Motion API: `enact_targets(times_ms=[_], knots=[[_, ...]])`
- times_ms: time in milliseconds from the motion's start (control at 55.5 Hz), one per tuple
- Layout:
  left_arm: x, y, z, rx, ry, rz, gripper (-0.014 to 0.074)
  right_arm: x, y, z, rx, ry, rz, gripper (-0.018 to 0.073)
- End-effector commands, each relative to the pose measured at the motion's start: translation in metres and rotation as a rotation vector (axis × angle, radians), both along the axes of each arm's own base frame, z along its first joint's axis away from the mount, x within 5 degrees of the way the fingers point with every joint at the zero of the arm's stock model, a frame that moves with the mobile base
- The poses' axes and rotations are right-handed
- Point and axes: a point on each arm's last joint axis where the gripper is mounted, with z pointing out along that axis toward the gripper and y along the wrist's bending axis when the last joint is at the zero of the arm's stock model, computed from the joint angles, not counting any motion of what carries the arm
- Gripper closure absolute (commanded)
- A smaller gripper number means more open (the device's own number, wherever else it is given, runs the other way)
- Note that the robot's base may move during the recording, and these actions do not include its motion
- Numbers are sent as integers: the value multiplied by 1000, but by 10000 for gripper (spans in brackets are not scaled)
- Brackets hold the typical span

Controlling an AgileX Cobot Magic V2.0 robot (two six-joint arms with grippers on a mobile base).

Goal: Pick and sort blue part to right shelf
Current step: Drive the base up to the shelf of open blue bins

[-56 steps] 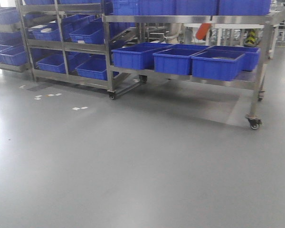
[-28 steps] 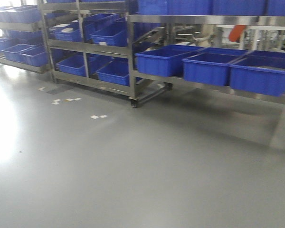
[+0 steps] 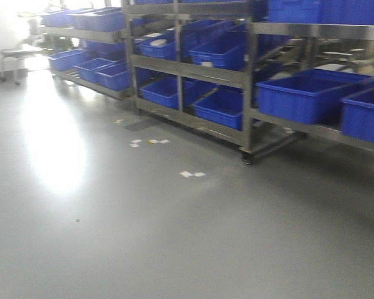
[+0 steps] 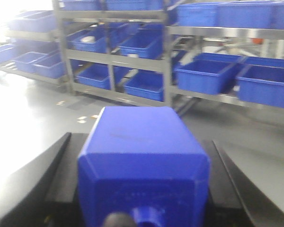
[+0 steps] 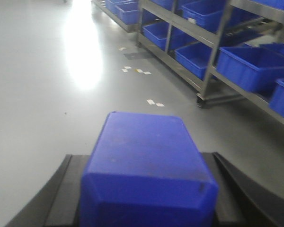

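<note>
Neither arm shows in the front view. In the left wrist view a blue block (image 4: 141, 156) with bevelled edges fills the space between two black side pieces (image 4: 47, 179) of my left gripper (image 4: 139, 123). The right wrist view shows the same: a blue block (image 5: 149, 165) between the black sides of my right gripper (image 5: 146, 123). I cannot tell whether these blocks are held parts or the grippers' own bodies. No fingertips show. Steel shelves (image 3: 246, 75) with blue bins (image 3: 302, 96) stand ahead on the right.
A wheeled steel rack (image 3: 181, 68) holds several blue bins on slanted tiers; its caster (image 3: 247, 159) rests on the grey floor. More bins (image 3: 90, 65) line the far left wall. White tape marks (image 3: 193, 174) and bright glare (image 3: 56, 137) lie on the floor.
The front view has swung left: the racks and bins have slid to the right of the frame, and the far left shelves and the glare patch have come into view.
</note>
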Motion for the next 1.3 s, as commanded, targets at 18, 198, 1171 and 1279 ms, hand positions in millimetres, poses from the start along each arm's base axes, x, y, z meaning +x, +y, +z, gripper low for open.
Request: enact_targets(times_ms=[18,198,1171,1279], knots=[[-6,1,16,-38,-123,-22,335,1,0,16,23,-91,-7,363],[-6,1,16,-40,-122,-23,335,1,0,16,23,-91,-7,363],[-6,1,16,-39,-121,-23,335,1,0,16,23,-91,-7,363],[-6,1,16,-39,-121,-23,335,1,0,16,23,-91,-7,363]])
